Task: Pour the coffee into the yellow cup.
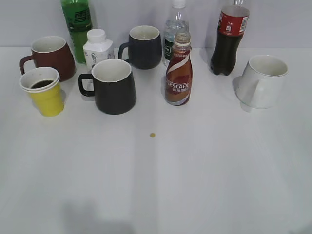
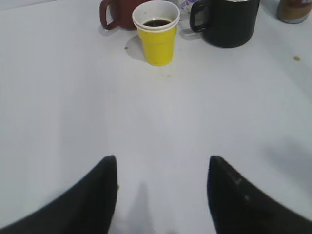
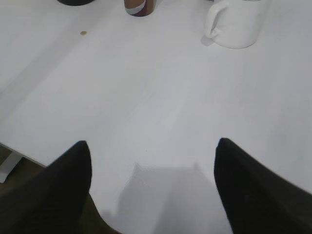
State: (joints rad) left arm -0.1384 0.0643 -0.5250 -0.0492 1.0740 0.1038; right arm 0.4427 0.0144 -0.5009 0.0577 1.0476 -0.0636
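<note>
The yellow cup stands at the left of the table with dark coffee inside; it also shows in the left wrist view. The Nescafe bottle stands upright and uncapped in the middle; its base shows in the right wrist view. My left gripper is open and empty above bare table, well short of the cup. My right gripper is open and empty near the table's front edge. Neither gripper shows in the exterior view.
A dark red mug, black mug, navy mug, white mug, cola bottle, green bottle, white bottle and clear water bottle stand around. A small brown spot lies mid-table.
</note>
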